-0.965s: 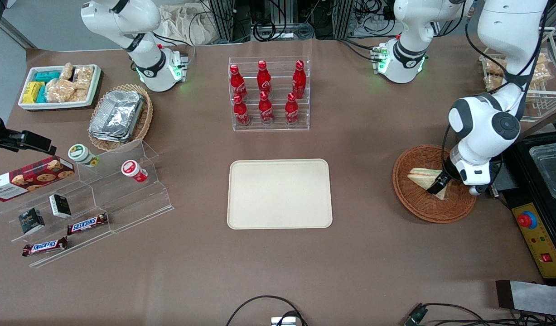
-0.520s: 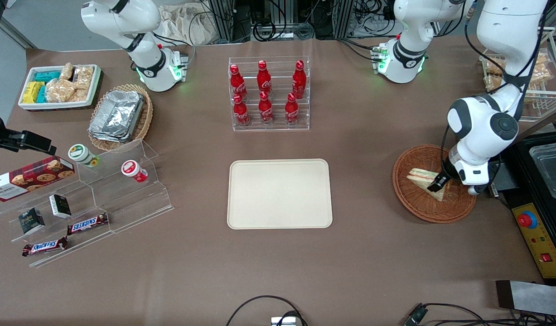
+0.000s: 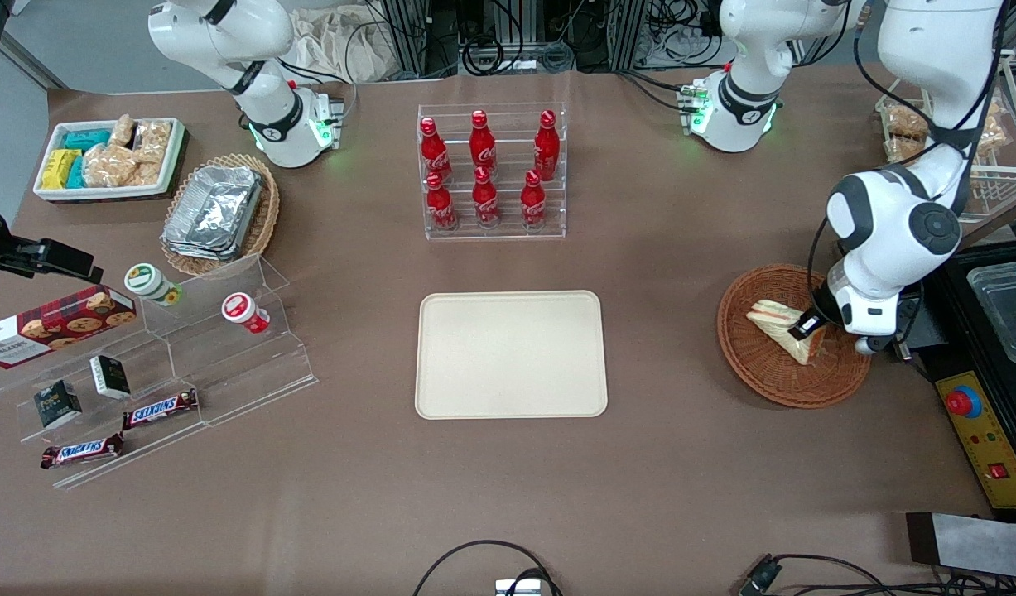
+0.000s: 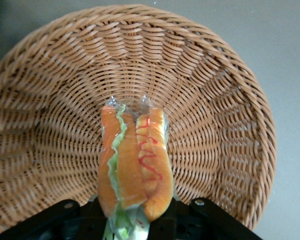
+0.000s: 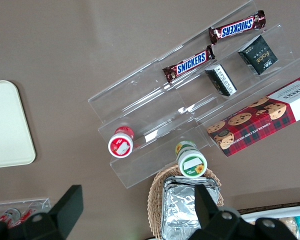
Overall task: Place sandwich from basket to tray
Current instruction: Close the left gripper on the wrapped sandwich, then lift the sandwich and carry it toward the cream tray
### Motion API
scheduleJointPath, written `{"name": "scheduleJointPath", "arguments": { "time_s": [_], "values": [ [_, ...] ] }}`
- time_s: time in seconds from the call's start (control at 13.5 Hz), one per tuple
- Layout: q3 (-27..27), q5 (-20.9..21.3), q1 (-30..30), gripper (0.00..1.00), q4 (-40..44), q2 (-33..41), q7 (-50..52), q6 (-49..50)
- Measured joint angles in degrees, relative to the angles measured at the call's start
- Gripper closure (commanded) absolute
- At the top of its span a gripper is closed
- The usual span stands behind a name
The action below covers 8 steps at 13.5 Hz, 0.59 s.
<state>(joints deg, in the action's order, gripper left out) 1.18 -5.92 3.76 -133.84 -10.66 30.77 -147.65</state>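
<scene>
Over the last second the sandwich (image 3: pixel 781 325) had shifted inside the basket (image 3: pixel 756 364): its pale bread face had tipped up and turned, and the black fingertip laid across it had drawn in closer to the arm's wrist. The working arm's white wrist housing had also moved slightly away from the front camera and toward its own end of the table. That read as the jaws closing, with the wedge still resting on the woven floor rather than pulled off it.

The gripper (image 4: pixel 132 220) was clamped on the sandwich, as the wrist view made plain: the orange and green cut edge stood upright between the two black fingers (image 4: pixel 65 212), and the wrap's crimped tip pointed at the basket's centre. The sandwich was thus held in the jaws, still in the basket and within its rim, not yet clear of it.

The arm reached down steeply from above, its last joints folded over the basket's edge nearest the working arm's end of the table. The tray (image 3: pixel 441 397) lay bare at the table's middle, well apart from the basket, so the whole carry toward the parked arm's end still remained, by this judgement
</scene>
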Motion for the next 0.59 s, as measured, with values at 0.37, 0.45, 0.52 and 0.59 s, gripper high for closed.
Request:
{"name": "scheduleJointPath", "arguments": {
  "time_s": [0.37, 0.45, 0.52, 0.59],
  "values": [
    [0.4, 0.26, -0.34, 0.77, 3.25, 5.32, -2.76, 9.33],
    [0.94, 0.55, -0.47, 0.77, 4.43, 6.06, -3.72, 11.23],
    [1.77, 1.11, -0.51, 0.77, 5.39, 6.75, -4.96, 12.82],
    [2.74, 1.78, -0.57, 0.77, 6.01, 7.41, -6.45, 13.84]
  ]
}}
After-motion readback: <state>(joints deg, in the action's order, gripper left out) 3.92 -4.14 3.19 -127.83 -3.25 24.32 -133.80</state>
